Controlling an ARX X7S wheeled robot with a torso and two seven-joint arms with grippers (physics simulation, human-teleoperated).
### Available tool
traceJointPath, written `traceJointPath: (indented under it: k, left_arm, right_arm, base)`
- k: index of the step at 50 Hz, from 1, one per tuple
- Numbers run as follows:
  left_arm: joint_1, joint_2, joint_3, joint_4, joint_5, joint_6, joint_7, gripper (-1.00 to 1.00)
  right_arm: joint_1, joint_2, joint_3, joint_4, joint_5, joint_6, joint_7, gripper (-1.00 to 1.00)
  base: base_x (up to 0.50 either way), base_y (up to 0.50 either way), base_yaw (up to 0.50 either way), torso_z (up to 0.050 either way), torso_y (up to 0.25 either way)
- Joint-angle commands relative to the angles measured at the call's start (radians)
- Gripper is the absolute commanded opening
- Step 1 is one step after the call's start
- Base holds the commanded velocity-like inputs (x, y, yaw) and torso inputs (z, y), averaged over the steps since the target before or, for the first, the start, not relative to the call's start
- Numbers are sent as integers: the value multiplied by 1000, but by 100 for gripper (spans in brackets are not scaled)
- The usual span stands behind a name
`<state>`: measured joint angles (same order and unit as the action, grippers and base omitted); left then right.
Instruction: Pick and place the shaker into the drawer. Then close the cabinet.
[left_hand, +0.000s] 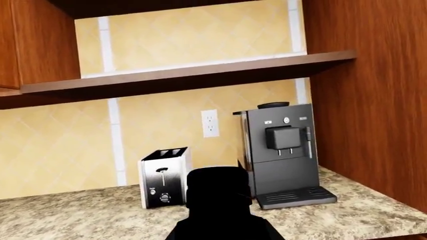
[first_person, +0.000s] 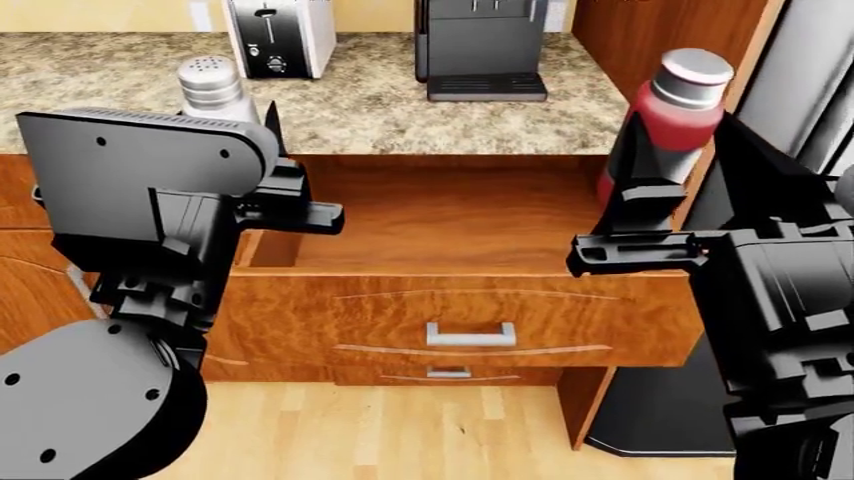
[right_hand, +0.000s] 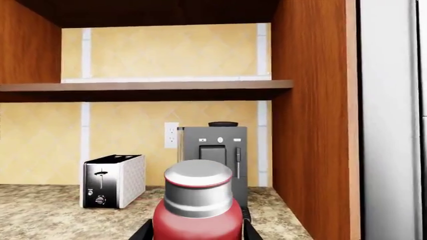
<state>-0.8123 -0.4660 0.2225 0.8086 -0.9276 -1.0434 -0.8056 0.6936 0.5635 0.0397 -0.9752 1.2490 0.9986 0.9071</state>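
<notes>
Head cam: high, looking forward and down over both arms onto the open drawer (first_person: 441, 215) and bench (first_person: 374, 100). Both wrist cams: low, near bench height, facing the back wall. All three share the toaster (first_person: 280, 35) and coffee machine (first_person: 483, 45).

The speckled granite counter (first_person: 387, 100) carries a toaster (first_person: 280, 35) and coffee machine (first_person: 483, 45)

The drawer (first_person: 454, 215) is smooth reddish-brown wood with a soft sheen. The countertop (first_person: 387, 100) is speckled, polished beige granite. At the upper left of the head view, the toaster (first_person: 280, 35) looks like brushed metal; both handles (first_person: 469, 334) are satin silver.
</notes>
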Motion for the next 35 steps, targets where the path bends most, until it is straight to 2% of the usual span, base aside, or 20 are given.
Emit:
traceJointPath:
  k: [1,10,35]
  left_arm:
    - [-12,-1,-1,-4,-15,-2,-12,-100]
    - [-17,-4,2,-2,-21,-5,-18,-100]
    - [-21,-8,2,7,-41,-8,-39,-100]
  right_arm:
    - [7,5,-8,-1,-5,0,-1,-100]
    - [-3,10,-8,-2,-15,-13,-7,-100]
    - [-18,25,-8,-9,-4,-41,3,-100]
  base:
    - [246,0,0,0,0]
    - [270,0,0,0,0]
    - [376,-52,0,0,1]
